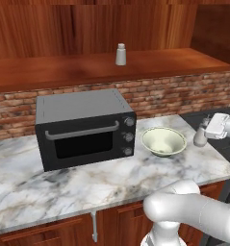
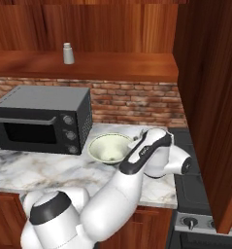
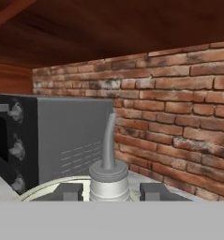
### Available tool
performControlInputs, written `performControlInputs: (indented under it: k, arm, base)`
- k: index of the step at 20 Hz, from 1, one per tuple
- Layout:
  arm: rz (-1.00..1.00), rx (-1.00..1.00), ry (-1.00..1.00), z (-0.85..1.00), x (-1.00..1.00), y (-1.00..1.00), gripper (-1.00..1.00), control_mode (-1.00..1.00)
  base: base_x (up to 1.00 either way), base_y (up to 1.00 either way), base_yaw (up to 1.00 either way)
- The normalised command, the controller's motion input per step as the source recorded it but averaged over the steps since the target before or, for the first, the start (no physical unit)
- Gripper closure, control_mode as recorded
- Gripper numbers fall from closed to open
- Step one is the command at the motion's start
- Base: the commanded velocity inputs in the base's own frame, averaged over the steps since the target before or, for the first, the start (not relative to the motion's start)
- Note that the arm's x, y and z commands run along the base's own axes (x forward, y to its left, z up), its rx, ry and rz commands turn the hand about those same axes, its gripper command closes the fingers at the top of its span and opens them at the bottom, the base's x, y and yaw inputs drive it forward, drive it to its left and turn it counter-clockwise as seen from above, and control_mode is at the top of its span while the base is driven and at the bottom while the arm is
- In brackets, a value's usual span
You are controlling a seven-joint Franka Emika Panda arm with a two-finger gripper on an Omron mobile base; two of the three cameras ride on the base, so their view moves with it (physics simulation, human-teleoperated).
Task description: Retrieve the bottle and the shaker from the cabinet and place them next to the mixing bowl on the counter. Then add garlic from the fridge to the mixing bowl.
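Note:
A small pale bottle [image 1: 200, 136] with a grey spout stands upright just right of the cream mixing bowl [image 1: 163, 141], at counter height. My gripper [image 1: 206, 129] reaches in from the right and is shut on the bottle. In the hand view the bottle's neck and spout [image 3: 108, 161] rise between the two dark fingertips [image 3: 69, 191], with my gripper [image 3: 111, 192] around it and the bowl's rim [image 3: 41, 191] just beyond. The shaker [image 1: 121, 54], white with a grey cap, stands on the open wooden cabinet shelf above the brick wall [image 2: 68, 53]. The bowl [image 2: 110, 147] looks empty. Garlic and fridge are out of view.
A black toaster oven [image 1: 83, 127] sits left of the bowl on the marble counter [image 1: 87, 182]. A brick backsplash [image 3: 179, 108] runs behind. A dark stove top [image 2: 188, 187] adjoins the counter's right end, beside a tall wooden cabinet side [image 2: 209, 97].

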Motion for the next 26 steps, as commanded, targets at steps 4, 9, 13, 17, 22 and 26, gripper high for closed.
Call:
performControlInputs:
  k: [4, 9, 13, 17, 22, 26]
  arm:
    - [0.01, 0.0, 0.0, -0.35, 0.25, 0.0, 1.0, -1.0]
    - [0.01, 0.0, 0.0, -0.3, 0.2, -0.05, 1.0, -1.0]
    - [0.01, 0.0, 0.0, -0.29, 0.2, -0.07, 1.0, -1.0]
    - [0.01, 0.0, 0.0, -0.32, 0.21, -0.01, 1.0, -1.0]
    - [0.02, 0.0, 0.0, -0.31, 0.2, 0.0, 1.0, -1.0]
    - [0.02, 0.0, 0.0, -0.17, 0.21, -0.03, 1.0, -1.0]
  base:
    - [0.0, 0.0, 0.0]
    - [0.0, 0.0, 0.0]
    - [0.0, 0.0, 0.0]
    - [0.0, 0.0, 0.0]
    - [0.0, 0.0, 0.0]
    - [0.0, 0.0, 0.0]
